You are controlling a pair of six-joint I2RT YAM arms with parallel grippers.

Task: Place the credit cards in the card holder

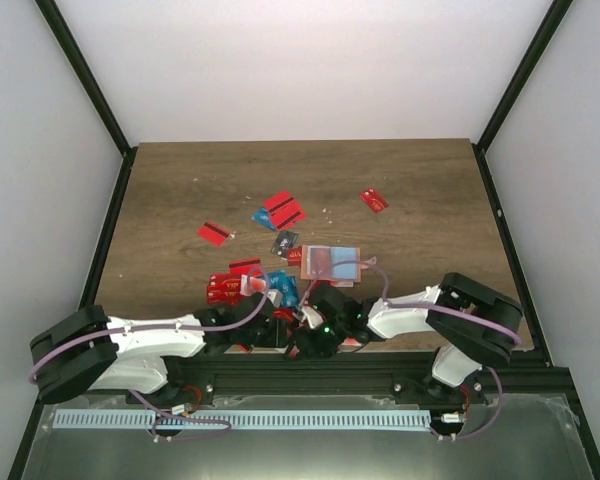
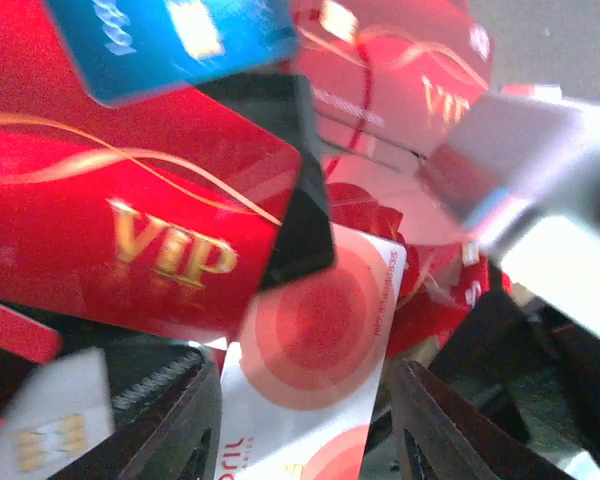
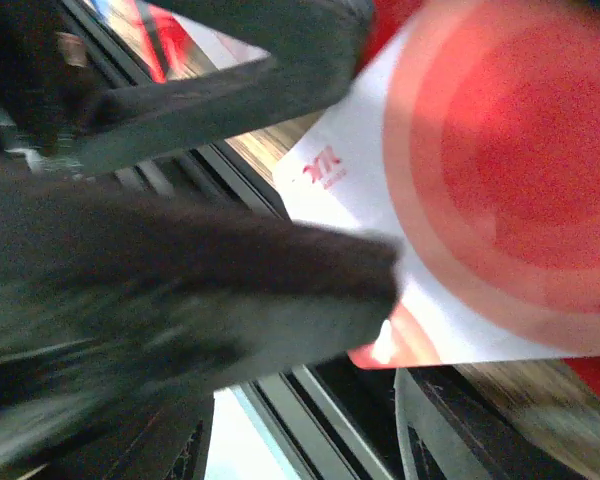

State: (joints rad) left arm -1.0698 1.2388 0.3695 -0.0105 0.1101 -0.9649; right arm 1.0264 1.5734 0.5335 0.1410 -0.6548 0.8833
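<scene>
Credit cards lie scattered on the wooden table: red ones (image 1: pixel 283 208), a blue one (image 1: pixel 263 218), a dark one (image 1: pixel 284 242) and a red pile (image 1: pixel 225 288). The tan card holder (image 1: pixel 320 281) lies right of centre with a reddish-blue card over it. My left gripper (image 1: pixel 277 320) is part open around a white card with red circles (image 2: pixel 310 340), which spans the gap between its fingers (image 2: pixel 180 430). That card (image 3: pixel 500 150) also fills the upper right of the right wrist view, with a dark blurred finger across its edge. My right gripper (image 1: pixel 320 328) stands open with nothing between its fingers (image 3: pixel 435 430).
A red VIP card (image 2: pixel 130 220), a blue card (image 2: pixel 170 40) and a black card (image 2: pixel 295 200) lie close in front of the left gripper. The black frame rail (image 1: pixel 310 365) runs along the near table edge just behind both grippers. One red card (image 1: pixel 374 200) lies apart at the back right.
</scene>
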